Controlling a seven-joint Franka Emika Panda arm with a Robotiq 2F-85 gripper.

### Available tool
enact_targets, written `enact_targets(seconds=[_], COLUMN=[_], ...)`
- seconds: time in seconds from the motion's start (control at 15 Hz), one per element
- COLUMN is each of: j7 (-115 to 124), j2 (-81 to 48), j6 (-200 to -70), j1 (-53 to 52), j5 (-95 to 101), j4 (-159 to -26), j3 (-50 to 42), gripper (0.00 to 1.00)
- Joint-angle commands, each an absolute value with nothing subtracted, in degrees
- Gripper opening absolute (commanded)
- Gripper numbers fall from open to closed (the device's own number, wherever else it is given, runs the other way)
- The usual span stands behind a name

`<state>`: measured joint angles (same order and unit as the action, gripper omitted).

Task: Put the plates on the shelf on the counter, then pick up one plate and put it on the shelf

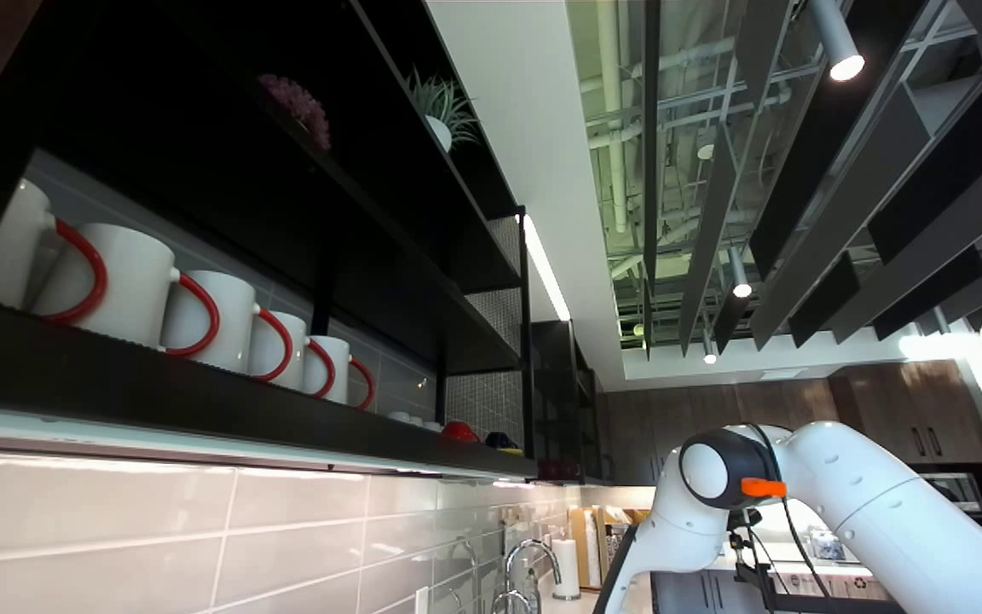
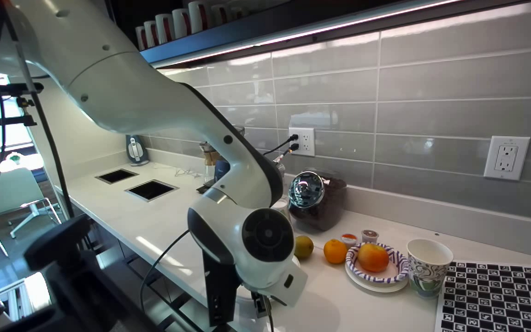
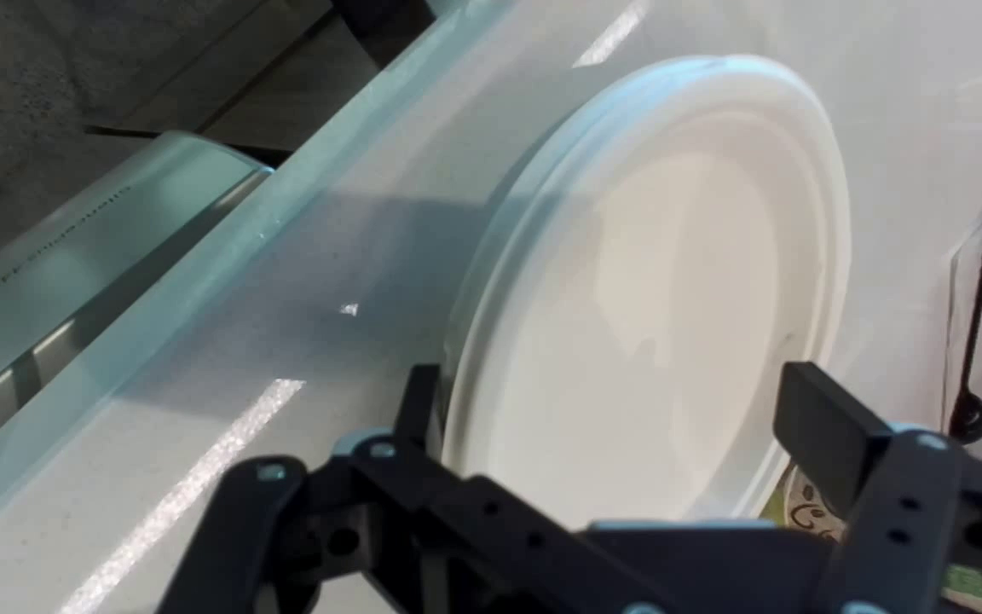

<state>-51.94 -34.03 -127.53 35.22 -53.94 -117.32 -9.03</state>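
The gripper (image 3: pixel 615 409) stands with its jaws wide apart. White plates (image 3: pixel 696 256) lie stacked on the counter (image 3: pixel 389 239), between and just beyond the jaws; whether these touch the rims cannot be told. To its right in an exterior view, a patterned bowl (image 2: pixel 399 263), just beside a paper cup (image 2: pixel 429 269), holds a reddish-orange fruit (image 2: pixel 373 257); behind it, a metal-lidded jar (image 2: pixel 323 203) holds something dark. Above it, the shelf (image 2: pixel 247 33) carries white mugs (image 2: pixel 165 27).
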Motion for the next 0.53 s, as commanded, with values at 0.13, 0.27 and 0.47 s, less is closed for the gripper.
enact_targets(seconds=[0.13,0.27,0.47], j7=[-52.59,-52.66,-52.89], j2=[-33.37,-33.30,-33.21], j6=[-125.64,-125.40,-124.57], j1=[35.36,35.43,35.63], j5=[-55.85,-55.96,-56.39], j4=[-116.61,-116.30,-115.76], j3=[-9.36,-9.30,-9.11], gripper=[1.00,1.00,1.00])
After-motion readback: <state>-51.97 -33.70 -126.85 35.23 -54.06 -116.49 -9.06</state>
